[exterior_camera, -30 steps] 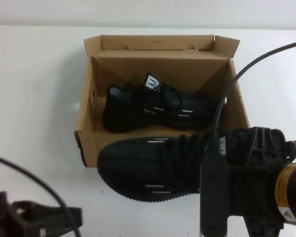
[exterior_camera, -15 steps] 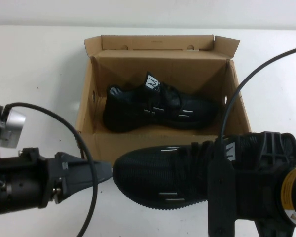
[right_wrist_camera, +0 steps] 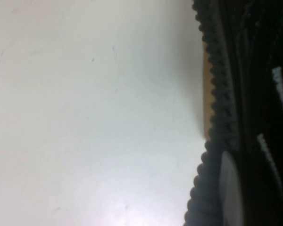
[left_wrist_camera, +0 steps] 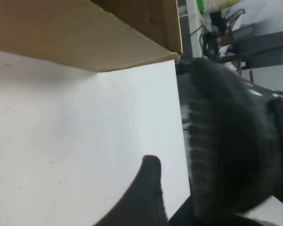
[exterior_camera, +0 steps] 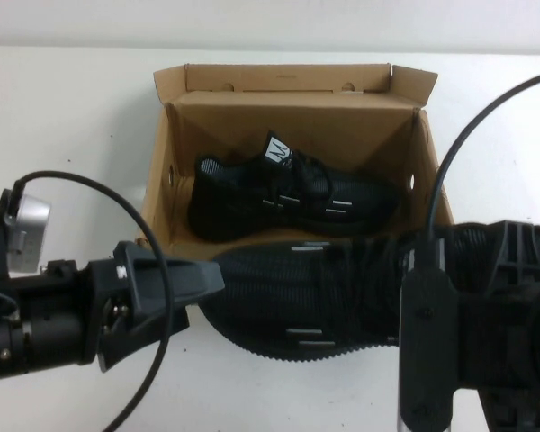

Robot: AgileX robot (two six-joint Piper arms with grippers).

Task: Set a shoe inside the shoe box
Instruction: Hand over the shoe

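At the front of the table, close to the camera, the right gripper pinches the heel end of the shoe and holds it up in the air. The toe points toward the robot's left side. The shoe hangs just in front of the near wall of the shoe box, not inside it yet.

On the left, the left gripper has come in a lot. A second ago it sat low in the corner. Now its tip is right at the toe of the shoe. The fingers are spread wide open.

The shoe has also slid toward the right and come nearer to the camera, so it looks bigger.

I think this means both arms will work on the shoe together. The left one may steady the toe or take the shoe.

Farther back, the box stands open, with its lid flap standing up at the back. A second shoe already lies inside, near the back, with its white tag up. There is room in front of it for the held shoe.
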